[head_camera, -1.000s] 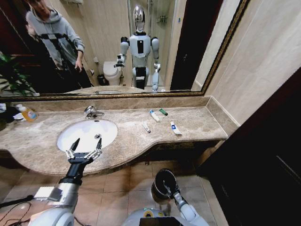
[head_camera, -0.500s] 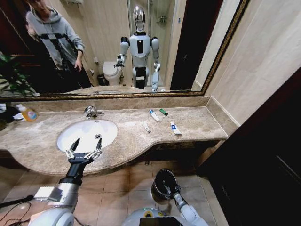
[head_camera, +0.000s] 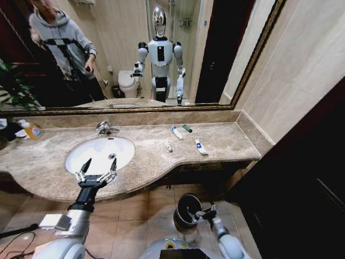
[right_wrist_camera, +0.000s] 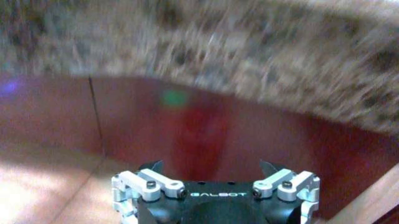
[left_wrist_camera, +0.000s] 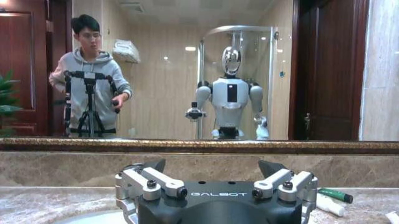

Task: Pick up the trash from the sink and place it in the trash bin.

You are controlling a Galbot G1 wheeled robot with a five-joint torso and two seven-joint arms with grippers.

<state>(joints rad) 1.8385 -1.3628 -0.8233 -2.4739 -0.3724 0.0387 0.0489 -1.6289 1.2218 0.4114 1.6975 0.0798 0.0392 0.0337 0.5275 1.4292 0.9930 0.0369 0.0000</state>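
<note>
The trash lies on the marble counter to the right of the sink [head_camera: 81,162], not in the basin: a white tube [head_camera: 176,132], a green-capped tube [head_camera: 187,128], a small tube [head_camera: 168,145] and a sachet [head_camera: 200,147]. My left gripper [head_camera: 96,171] hovers open over the basin's front rim, holding nothing. The left wrist view shows that gripper [left_wrist_camera: 212,165] open, with the green-capped tube [left_wrist_camera: 335,194] and a white tube [left_wrist_camera: 327,205] beyond it. The black trash bin [head_camera: 181,206] stands on the floor below the counter. My right gripper [head_camera: 207,213] hangs open and empty just beside its rim, facing the counter's underside [right_wrist_camera: 210,165].
A chrome faucet [head_camera: 105,128] stands behind the basin. An orange-labelled soap bottle [head_camera: 32,130] sits at the counter's far left. A mirror runs along the back wall. A dark cabinet [head_camera: 302,178] closes off the right side. Tiled floor [head_camera: 135,216] lies around the bin.
My right gripper has moved from over the bin's opening to the right, off its rim. The left arm has not moved.
</note>
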